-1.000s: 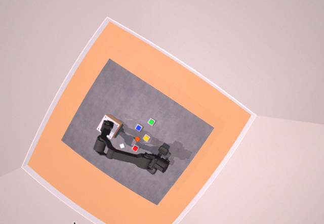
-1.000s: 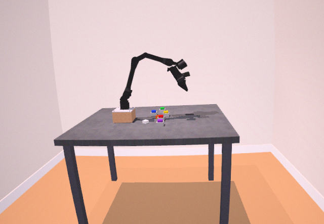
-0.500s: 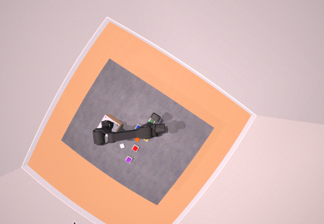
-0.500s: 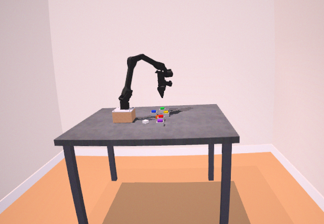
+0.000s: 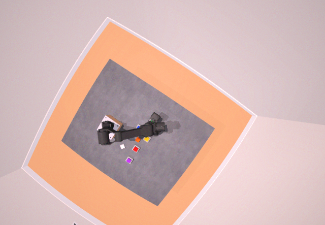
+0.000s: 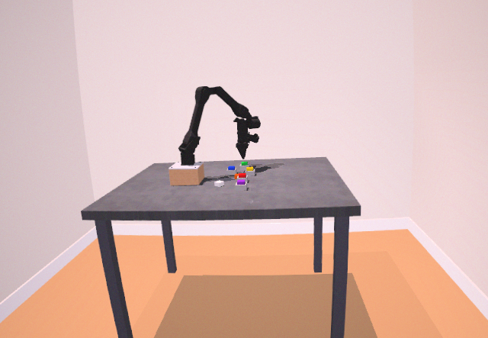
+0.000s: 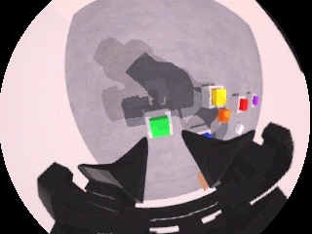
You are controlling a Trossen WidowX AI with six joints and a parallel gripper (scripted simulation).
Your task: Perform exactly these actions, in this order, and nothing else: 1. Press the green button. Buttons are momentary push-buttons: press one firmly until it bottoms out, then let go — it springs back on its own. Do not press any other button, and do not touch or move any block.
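The green button (image 6: 245, 163) (image 7: 160, 127) is a bright green, square-topped push-button set in a pale, square housing. It sits upright on the tabletop (image 5: 104, 91) (image 6: 291, 192) (image 7: 210, 29), its green cap standing raised and unpressed, apart from the hand (image 6: 242, 158) (image 7: 164, 136) above.

So in your exterior view, the arm base (image 5: 117, 120) (image 6: 186, 176) (image 7: 203, 180) sits left on the table (image 5: 178, 151) (image 6: 303, 192) (image 7: 229, 49), with all your buttons to its right. Your target button (image 6: 244, 163) (image 7: 160, 127) is furthest back, the nearest button (image 5: 129, 160) (image 6: 241, 182) (image 7: 255, 100) up front. One block (image 5: 122, 146) (image 6: 219, 183) (image 7: 239, 129) lies between that front one and the base.
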